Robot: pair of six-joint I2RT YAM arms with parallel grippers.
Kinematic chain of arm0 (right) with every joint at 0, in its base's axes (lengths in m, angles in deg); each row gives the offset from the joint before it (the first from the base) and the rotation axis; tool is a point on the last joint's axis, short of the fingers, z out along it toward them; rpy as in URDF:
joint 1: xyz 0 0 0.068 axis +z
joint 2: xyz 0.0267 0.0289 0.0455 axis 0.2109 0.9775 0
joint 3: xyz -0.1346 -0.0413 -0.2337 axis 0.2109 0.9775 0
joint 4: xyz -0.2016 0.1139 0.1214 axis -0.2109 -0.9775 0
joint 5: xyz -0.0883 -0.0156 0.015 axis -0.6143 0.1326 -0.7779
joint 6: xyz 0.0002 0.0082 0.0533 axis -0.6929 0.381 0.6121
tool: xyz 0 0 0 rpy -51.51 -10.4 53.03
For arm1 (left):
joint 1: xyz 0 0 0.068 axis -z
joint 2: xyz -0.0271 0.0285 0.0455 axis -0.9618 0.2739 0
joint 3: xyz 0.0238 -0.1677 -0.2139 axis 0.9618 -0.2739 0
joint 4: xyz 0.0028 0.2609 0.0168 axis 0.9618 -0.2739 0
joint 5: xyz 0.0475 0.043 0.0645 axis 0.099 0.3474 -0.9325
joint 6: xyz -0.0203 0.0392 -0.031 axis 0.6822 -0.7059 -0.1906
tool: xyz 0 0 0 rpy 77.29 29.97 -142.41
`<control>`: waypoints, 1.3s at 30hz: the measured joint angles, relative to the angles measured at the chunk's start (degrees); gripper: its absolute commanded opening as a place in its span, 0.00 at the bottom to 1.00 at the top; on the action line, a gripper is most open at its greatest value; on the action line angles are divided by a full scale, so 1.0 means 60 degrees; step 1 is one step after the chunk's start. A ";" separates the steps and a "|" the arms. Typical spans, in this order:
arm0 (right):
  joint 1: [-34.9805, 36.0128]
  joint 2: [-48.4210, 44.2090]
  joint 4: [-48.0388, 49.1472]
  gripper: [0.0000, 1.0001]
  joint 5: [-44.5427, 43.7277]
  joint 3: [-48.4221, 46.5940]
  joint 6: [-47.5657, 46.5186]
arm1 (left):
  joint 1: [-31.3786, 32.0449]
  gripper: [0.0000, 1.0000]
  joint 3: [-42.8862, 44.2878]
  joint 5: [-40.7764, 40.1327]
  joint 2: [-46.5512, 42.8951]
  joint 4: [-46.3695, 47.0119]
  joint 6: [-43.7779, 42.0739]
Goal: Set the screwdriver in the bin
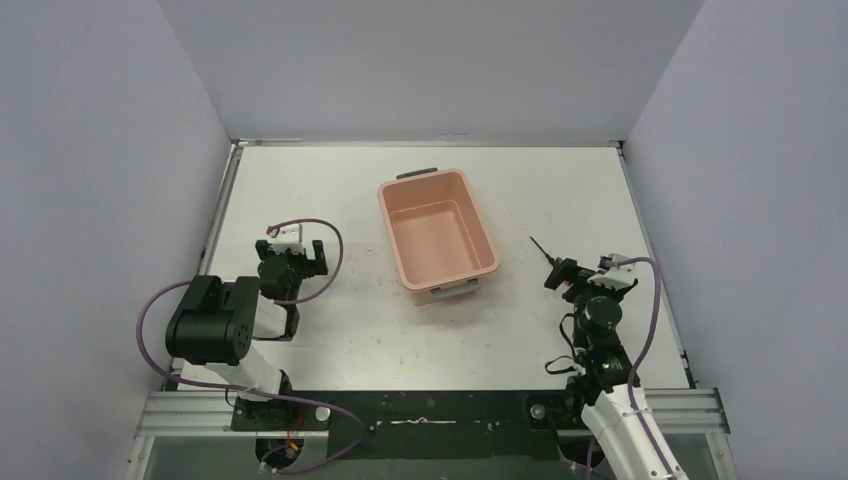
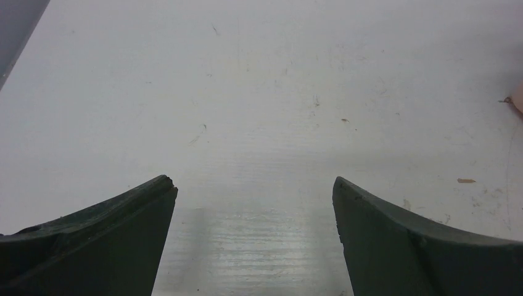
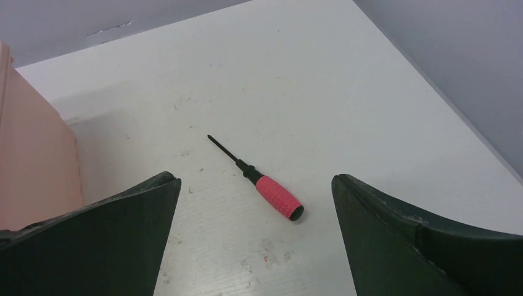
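The screwdriver [image 3: 259, 180], with a thin black shaft and a short red handle, lies flat on the white table. My right gripper [image 3: 254, 180] is open above it, with the handle between the jaws and nearer the right one, not touching either. In the top view only the shaft tip [image 1: 538, 246] shows ahead of the right gripper [image 1: 573, 270]. The salmon-pink bin [image 1: 483, 225] stands empty at the table's middle, left of the screwdriver; its wall shows in the right wrist view [image 3: 31, 154]. My left gripper [image 1: 290, 251] is open and empty over bare table [image 2: 254, 182], left of the bin.
Grey walls enclose the table on the left, back and right. The table's right edge [image 1: 655, 260] runs close to the right gripper. Purple cables [image 1: 330, 250] loop from both wrists. A corner of the bin shows at the left wrist view's right edge [image 2: 518, 102].
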State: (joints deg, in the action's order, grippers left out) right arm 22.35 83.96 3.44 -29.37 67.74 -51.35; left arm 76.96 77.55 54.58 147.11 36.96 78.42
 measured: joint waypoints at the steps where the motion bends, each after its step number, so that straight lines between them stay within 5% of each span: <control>1: 0.0000 0.0015 0.0004 1.00 0.0004 0.0000 -0.0004 | -0.0004 0.97 0.0000 0.0000 0.0000 0.0000 0.0000; 11: 0.0000 0.1239 -0.0801 1.00 0.0423 -0.1453 -0.0350 | -0.0004 0.97 0.0000 0.0000 0.0000 0.0000 0.0000; 24: -0.0499 0.7905 -0.5133 1.00 0.1355 -0.9887 -0.1617 | -0.0004 0.97 0.0000 0.0000 0.0000 0.0000 0.0000; 34: -0.1523 1.1963 -0.6692 0.97 0.2674 -0.9832 -0.2197 | -0.0004 0.97 0.0000 0.0000 0.0004 0.0000 0.0000; 39: -0.1625 1.3282 -0.6768 0.71 0.2907 -0.9548 -0.2310 | -0.0004 0.97 0.0000 0.0000 0.0004 0.0000 0.0000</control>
State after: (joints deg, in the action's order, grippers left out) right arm 12.60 163.65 -37.17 -11.93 10.45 -65.21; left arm 76.93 77.55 54.58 147.13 36.96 78.42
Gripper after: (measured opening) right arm 0.880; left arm 0.971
